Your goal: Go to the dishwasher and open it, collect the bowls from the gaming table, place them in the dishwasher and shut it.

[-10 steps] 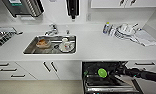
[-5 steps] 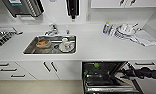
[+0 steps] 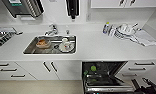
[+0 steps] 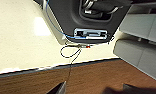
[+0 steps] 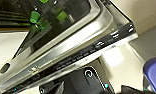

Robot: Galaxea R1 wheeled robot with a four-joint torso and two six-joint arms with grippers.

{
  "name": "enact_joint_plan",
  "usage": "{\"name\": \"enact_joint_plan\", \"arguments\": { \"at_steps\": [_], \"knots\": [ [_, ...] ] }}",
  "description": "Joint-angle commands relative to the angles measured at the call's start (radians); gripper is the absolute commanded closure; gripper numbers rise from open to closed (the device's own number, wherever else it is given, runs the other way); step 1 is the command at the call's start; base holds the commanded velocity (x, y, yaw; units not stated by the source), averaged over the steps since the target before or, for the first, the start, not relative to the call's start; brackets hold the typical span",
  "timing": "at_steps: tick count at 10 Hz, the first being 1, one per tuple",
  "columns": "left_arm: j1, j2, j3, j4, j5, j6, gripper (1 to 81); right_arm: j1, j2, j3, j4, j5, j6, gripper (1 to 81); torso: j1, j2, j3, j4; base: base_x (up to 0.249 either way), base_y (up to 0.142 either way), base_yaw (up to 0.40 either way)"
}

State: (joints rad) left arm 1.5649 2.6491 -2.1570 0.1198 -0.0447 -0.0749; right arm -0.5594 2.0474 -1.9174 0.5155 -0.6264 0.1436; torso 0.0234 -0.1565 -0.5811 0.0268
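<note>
Head view shows me a white kitchen counter (image 3: 94, 47) with a steel sink (image 3: 51, 45) set in it. Some dishes sit in the sink, and a tap (image 3: 52, 30) stands at its far side. On the far right of the counter I see a bottle (image 3: 106, 27) and a heap of dishes on a cloth (image 3: 146, 37).

Below the counter, to the right of the sink, is the dishwasher (image 3: 104, 75). Its door (image 3: 109, 88) is down and open toward me. It is dark inside with racks. I can see green bowls (image 3: 93, 68) in there, one near the back and more green bits lower on the left.

My right arm comes in at the near right corner. Its pincer (image 3: 147, 86) is dark and sits just right of the open door, near the door's right end. I cannot tell if it touches the door. I cannot tell if it is released or clenched.

Right wrist view looks along the open door's steel edge (image 5: 94, 47), which is very close. Green shapes (image 5: 34, 16) show in the dark rack behind it. A blue thing (image 5: 154, 72) sits at one side.

Left wrist view shows a pale floor (image 4: 16, 40), a brown wood strip (image 4: 94, 77) and thin cables (image 4: 69, 50) hanging from my own base. I cannot tell if the left pincer is released or clenched.
</note>
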Motion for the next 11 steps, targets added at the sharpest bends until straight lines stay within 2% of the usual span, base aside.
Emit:
{"name": "enact_joint_plan", "arguments": {
  "at_steps": [1,4,5,7,11],
  "knots": [
    [0.007,-0.012,0.002,0.003,0.083,0.007,1.0,-0.101,-0.068,0.039,-0.051,-0.067,-0.091,1.0,0.0,0.0,0.0,0.0,0.0,0.0,0.0],
    [-0.018,-0.01,0.002,0.001,0.083,0.007,1.0,-0.319,0.009,0.051,-0.132,0.103,-0.091,1.0,0.0,0.0,0.0,0.0,0.0,0.0,0.0],
    [-0.021,-0.009,0.002,0.001,0.083,0.004,1.0,-0.374,0.03,0.055,-0.137,0.141,-0.093,1.0,0.064,-0.1,0.0,0.0,0.0,0.0,0.0],
    [-0.024,-0.007,0.002,0.003,0.083,0.003,1.0,-0.472,0.073,0.065,-0.152,0.208,-0.093,1.0,0.076,-0.12,0.0,0.0,0.0,0.0,0.0],
    [-0.025,0.006,-0.038,0.008,0.083,0.004,1.0,-0.583,0.17,-0.017,-0.146,0.297,-0.093,1.0,0.16,-0.257,0.001,0.0,0.0,0.0,0.0]
  ]
}}
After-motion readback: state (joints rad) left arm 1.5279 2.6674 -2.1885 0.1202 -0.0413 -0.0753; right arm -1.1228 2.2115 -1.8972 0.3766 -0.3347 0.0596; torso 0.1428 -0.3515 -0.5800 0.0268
